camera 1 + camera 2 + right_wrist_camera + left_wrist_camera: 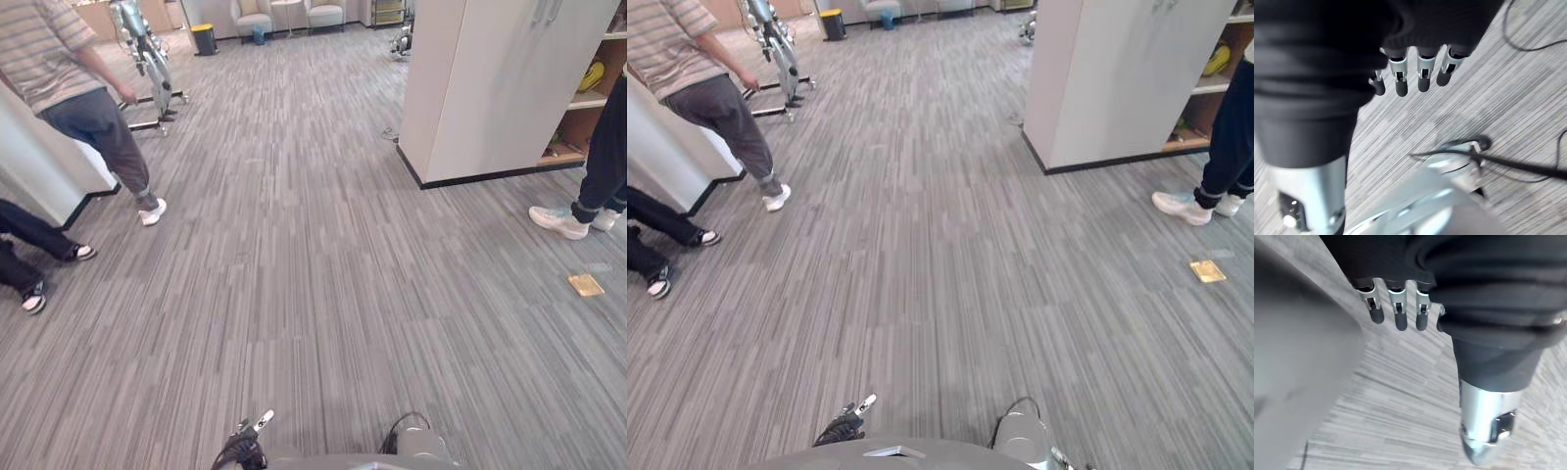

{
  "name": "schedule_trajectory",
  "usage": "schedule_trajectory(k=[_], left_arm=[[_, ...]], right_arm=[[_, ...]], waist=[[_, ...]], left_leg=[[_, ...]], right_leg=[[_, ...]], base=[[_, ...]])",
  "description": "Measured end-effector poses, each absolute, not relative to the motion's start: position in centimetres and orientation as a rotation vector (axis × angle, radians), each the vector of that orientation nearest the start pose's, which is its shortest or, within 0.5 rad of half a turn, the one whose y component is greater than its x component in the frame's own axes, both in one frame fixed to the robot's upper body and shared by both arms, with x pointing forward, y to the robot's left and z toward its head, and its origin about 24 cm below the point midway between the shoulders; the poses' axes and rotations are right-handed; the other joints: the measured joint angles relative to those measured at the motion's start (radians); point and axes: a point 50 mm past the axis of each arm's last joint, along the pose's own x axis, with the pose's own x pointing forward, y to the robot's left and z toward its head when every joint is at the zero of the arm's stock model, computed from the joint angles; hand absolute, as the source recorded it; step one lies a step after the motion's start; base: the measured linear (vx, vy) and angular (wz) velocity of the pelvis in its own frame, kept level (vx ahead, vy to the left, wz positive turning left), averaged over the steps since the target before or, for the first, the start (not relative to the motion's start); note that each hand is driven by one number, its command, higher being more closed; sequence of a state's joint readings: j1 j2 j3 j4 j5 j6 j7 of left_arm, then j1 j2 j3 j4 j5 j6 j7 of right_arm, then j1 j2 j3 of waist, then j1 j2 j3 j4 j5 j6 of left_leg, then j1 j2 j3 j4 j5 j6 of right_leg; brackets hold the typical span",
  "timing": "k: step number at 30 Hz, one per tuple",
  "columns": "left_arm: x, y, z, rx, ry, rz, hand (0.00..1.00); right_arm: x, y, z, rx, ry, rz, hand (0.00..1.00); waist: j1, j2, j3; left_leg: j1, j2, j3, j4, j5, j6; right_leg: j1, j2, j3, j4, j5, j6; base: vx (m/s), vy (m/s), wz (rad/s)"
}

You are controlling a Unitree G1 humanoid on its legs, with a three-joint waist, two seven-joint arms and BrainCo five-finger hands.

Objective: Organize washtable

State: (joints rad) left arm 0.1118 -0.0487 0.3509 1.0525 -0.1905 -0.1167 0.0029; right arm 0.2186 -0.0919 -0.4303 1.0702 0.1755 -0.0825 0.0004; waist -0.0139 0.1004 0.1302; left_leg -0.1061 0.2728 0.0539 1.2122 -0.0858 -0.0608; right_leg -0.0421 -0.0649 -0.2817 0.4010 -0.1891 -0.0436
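Left hand [1396, 318] hangs, fingers loose, holding nothing. A person [73, 83] stands left on the carpet [294, 284], a white cupboard [490, 88] right. Right hand [1422, 78] is loose and empty too. I cannot tell where the washtable is; walk slowly, look first.

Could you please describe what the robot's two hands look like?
The left hand and the right hand look alike: slim silver fingers with rounded dark tips, a thicker silver thumb set apart, and a dark ribbed cover over back and wrist.

grey streaked carpet [313, 274], white cabinet [490, 88], person's [83, 108] striped shirt [39, 49].
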Motion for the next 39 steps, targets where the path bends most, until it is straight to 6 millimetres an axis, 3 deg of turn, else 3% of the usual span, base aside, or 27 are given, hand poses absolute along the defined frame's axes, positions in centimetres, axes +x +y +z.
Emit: schedule_trajectory(k=[2,3,4,5,6,7,8,9,10,11,12,13,14,15,16,18,19,21,22,23,24,34,37,39], left_arm=[[8.7,19.3,-16.0,-0.314,0.979,0.455,0.00],[8.9,19.6,-15.9,-0.306,0.965,0.456,0.00],[9.5,19.9,-15.7,-0.297,0.944,0.449,0.00],[9.6,19.9,-15.6,-0.289,0.939,0.442,0.00],[9.6,19.8,-15.6,-0.290,0.942,0.440,0.00],[9.7,19.5,-15.7,-0.288,0.945,0.430,0.00],[9.9,19.4,-15.6,-0.279,0.937,0.421,0.00],[10.0,19.7,-15.5,-0.274,0.929,0.425,0.00],[10.3,20.5,-15.3,-0.252,0.919,0.433,0.00],[10.2,21.0,-15.3,-0.236,0.928,0.441,0.00],[10.3,21.1,-15.4,-0.228,0.932,0.437,0.00],[10.9,21.4,-15.2,-0.192,0.925,0.406,0.00],[11.2,21.6,-15.1,-0.167,0.924,0.385,0.00],[11.5,21.5,-15.1,-0.131,0.939,0.341,0.00],[11.4,21.2,-15.2,-0.135,0.953,0.334,0.00],[11.2,20.8,-15.4,-0.135,0.966,0.317,0.00],[10.9,20.4,-15.6,-0.146,0.984,0.314,0.00],[10.6,19.8,-15.8,-0.165,0.996,0.316,0.00],[10.4,19.8,-15.8,-0.167,0.999,0.318,0.00],[10.3,20.0,-15.8,-0.173,0.997,0.331,0.00],[9.0,18.4,-16.5,-0.190,1.051,0.300,0.00],[9.3,18.4,-16.5,-0.180,1.061,0.282,0.00],[9.7,18.5,-16.5,-0.157,1.068,0.255,0.00],[9.5,18.6,-16.5,-0.142,1.082,0.250,0.00]], right_arm=[[4.9,-23.6,-16.1,0.242,1.073,-0.564,0.00],[5.7,-23.5,-16.0,0.240,1.056,-0.550,0.00],[7.1,-23.2,-15.9,0.238,1.023,-0.524,0.00],[8.4,-23.0,-15.7,0.229,0.992,-0.496,0.00],[9.0,-22.8,-15.5,0.222,0.975,-0.479,0.00],[9.9,-22.6,-15.3,0.198,0.956,-0.441,0.00],[9.8,-22.5,-15.4,0.170,0.967,-0.411,0.00],[9.8,-22.2,-15.4,0.167,0.973,-0.397,0.00],[9.2,-21.3,-15.8,0.187,0.999,-0.386,0.00],[8.7,-20.5,-16.1,0.199,1.021,-0.374,0.00],[8.4,-20.2,-16.3,0.206,1.033,-0.373,0.00],[8.2,-19.8,-16.4,0.246,1.037,-0.398,0.00],[8.0,-19.7,-16.4,0.264,1.037,-0.412,0.00],[7.2,-19.9,-16.6,0.270,1.057,-0.426,0.00],[7.2,-20.4,-16.5,0.266,1.052,-0.440,0.00],[7.4,-21.0,-16.4,0.253,1.042,-0.448,0.00],[7.3,-21.5,-16.3,0.245,1.040,-0.457,0.00],[6.9,-22.0,-16.3,0.251,1.041,-0.482,0.00],[6.4,-21.8,-16.4,0.280,1.048,-0.508,0.00],[5.8,-21.6,-16.5,0.300,1.059,-0.525,0.00],[4.0,-22.2,-16.6,0.280,1.097,-0.548,0.00],[3.3,-22.4,-16.7,0.298,1.121,-0.579,0.00],[3.2,-22.7,-16.8,0.324,1.142,-0.610,0.00],[3.2,-23.4,-16.8,0.329,1.154,-0.633,0.00]], waist=[[0.010,-0.035,0.021],[0.014,-0.043,0.026],[0.023,-0.058,0.037],[0.029,-0.064,0.037],[0.028,-0.058,0.037],[0.027,-0.037,0.032],[0.033,-0.027,0.027],[0.039,-0.038,0.028],[0.048,-0.075,0.006],[0.040,-0.130,-0.022],[0.040,-0.150,-0.020],[0.030,-0.191,0.001],[0.019,-0.196,0.006],[0.005,-0.203,0.007],[0.006,-0.194,0.013],[0.009,-0.170,0.028],[0.006,-0.150,0.041],[0.001,-0.125,0.042],[0.000,-0.127,0.039],[0.001,-0.134,0.035],[0.025,-0.080,-0.022],[0.021,-0.077,-0.025],[0.019,-0.070,-0.036],[0.011,-0.032,-0.039]], left_leg=[[-0.086,-0.014,0.099,-0.128,-0.104,0.003],[-0.111,-0.017,0.125,-0.199,-0.122,0.006],[-0.139,-0.041,0.157,-0.435,-0.124,0.000],[-0.130,-0.072,0.164,-0.773,-0.075,-0.019],[-0.130,-0.078,0.152,-0.934,-0.038,-0.028],[-0.172,-0.066,0.111,-1.065,-0.010,-0.073],[-0.220,-0.051,0.078,-1.066,-0.008,-0.075],[-0.231,-0.057,0.067,-1.029,0.054,-0.068],[-0.230,-0.090,0.075,-0.971,0.126,-0.048],[-0.209,-0.149,0.066,-0.962,0.160,-0.019],[-0.186,-0.176,0.060,-0.961,0.169,-0.002],[-0.124,-0.226,0.061,-0.951,0.155,0.035],[-0.095,-0.245,0.060,-0.949,0.134,0.046],[-0.039,-0.265,0.052,-0.943,0.084,0.062],[0.023,-0.270,0.052,-0.955,0.052,0.067],[0.132,-0.264,0.053,-1.021,0.026,0.069],[0.202,-0.253,0.054,-1.064,0.021,0.070],[0.256,-0.239,0.050,-1.112,0.008,0.062],[0.273,-0.238,0.052,-1.113,-0.015,0.048],[0.282,-0.241,0.050,-1.103,-0.042,0.033],[0.357,-0.149,0.092,-1.141,-0.111,-0.045],[0.343,-0.134,0.105,-1.140,-0.129,-0.057],[0.273,-0.109,0.092,-1.116,-0.152,-0.068],[0.212,-0.036,0.079,-1.037,-0.183,-0.101]], right_leg=[[0.139,0.011,0.019,-0.105,0.005,0.013],[0.170,0.012,0.027,-0.134,0.004,0.015],[0.223,0.007,0.041,-0.184,0.000,0.022],[0.261,0.002,0.063,-0.228,-0.018,0.040],[0.283,0.006,0.075,-0.247,-0.032,0.046],[0.308,0.026,0.090,-0.260,-0.074,0.049],[0.333,0.033,0.111,-0.246,-0.123,0.066],[0.350,0.021,0.127,-0.236,-0.149,0.072],[0.364,-0.019,0.160,-0.195,-0.166,0.072],[0.303,-0.078,0.189,-0.045,-0.154,0.082],[0.266,-0.106,0.199,0.067,-0.133,0.090],[0.203,-0.157,0.233,0.292,-0.022,0.095],[0.176,-0.172,0.247,0.383,0.074,0.111],[0.114,-0.193,0.259,0.546,0.169,0.165],[0.038,-0.199,0.257,0.659,0.116,0.116],[-0.047,-0.178,0.218,0.630,0.001,0.096],[-0.075,-0.162,0.158,0.497,-0.055,0.099],[-0.099,-0.156,0.060,0.206,-0.053,0.108],[-0.099,-0.156,0.049,-0.005,0.014,0.109],[-0.100,-0.158,0.049,-0.099,0.103,0.095],[0.125,-0.026,-0.033,-0.491,0.354,0.100],[0.105,-0.013,-0.031,-0.498,0.352,0.098],[0.059,0.002,-0.059,-0.491,0.337,0.077],[0.012,0.043,-0.101,-0.412,0.264,0.056]], base=[[0.43,-0.248,-0.35],[-0.03,-0.075,-0.56],[-0.29,-0.023,-0.62],[-0.32,-0.017,-0.63],[-0.22,0.024,-0.56],[0.05,0.097,-0.48],[0.28,0.139,-0.50],[0.61,0.108,-0.62],[0.79,0.137,-0.55],[0.77,0.128,-0.45],[0.69,0.217,-0.11],[0.48,0.161,0.20],[0.52,0.196,0.46],[0.38,0.146,0.34],[0.33,0.121,0.14],[0.08,0.045,-0.08],[-0.11,0.033,0.05],[-0.19,0.087,0.23],[-0.13,0.090,0.42],[-0.07,0.053,0.34],[0.00,-0.008,0.16],[0.00,-0.007,-0.04],[0.05,-0.087,0.19],[0.15,-0.167,0.19]])
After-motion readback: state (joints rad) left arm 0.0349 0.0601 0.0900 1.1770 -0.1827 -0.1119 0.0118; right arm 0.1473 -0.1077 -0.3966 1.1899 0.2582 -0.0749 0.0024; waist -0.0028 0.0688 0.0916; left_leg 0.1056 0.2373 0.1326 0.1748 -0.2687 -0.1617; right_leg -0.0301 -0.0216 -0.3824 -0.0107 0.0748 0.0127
